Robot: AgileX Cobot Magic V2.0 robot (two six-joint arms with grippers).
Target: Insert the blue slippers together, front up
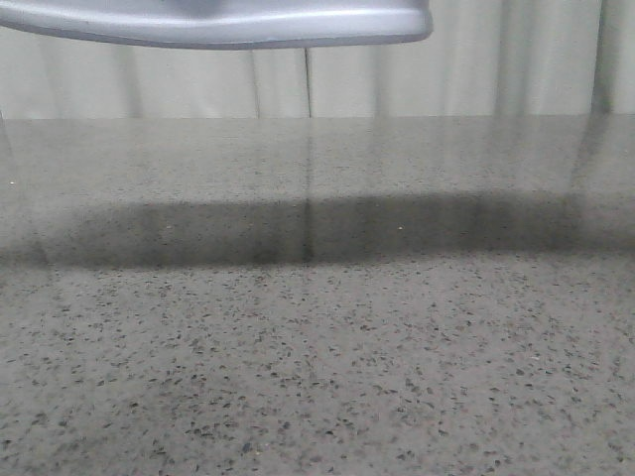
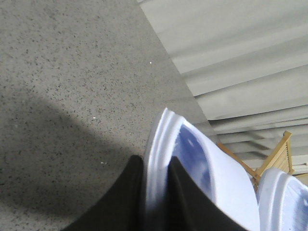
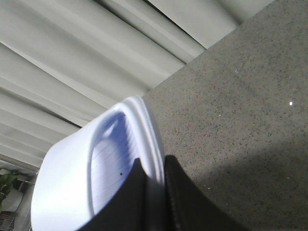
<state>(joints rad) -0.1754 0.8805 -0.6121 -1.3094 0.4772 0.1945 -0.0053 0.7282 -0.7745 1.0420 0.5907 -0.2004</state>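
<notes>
Both blue slippers are held up above the table. In the left wrist view my left gripper [image 2: 155, 162] is shut on the thick sole edge of one pale slipper [image 2: 226, 185], its black fingers [image 2: 126, 192] on either side of the rim. The other slipper [image 2: 284, 202] shows at the corner beside it. In the right wrist view my right gripper [image 3: 153, 164] is shut on the sole rim of a slipper [image 3: 62, 185] whose smooth pale surface faces the camera. The front view shows neither gripper.
The grey speckled table [image 1: 317, 367] lies below, with a wide dark shadow band [image 1: 317, 230] across it. A pale grey-blue rounded shape [image 1: 218, 25] runs along the top of the front view. Pleated curtains [image 3: 72, 53] hang behind, and a wooden frame [image 2: 276, 154] stands off the table.
</notes>
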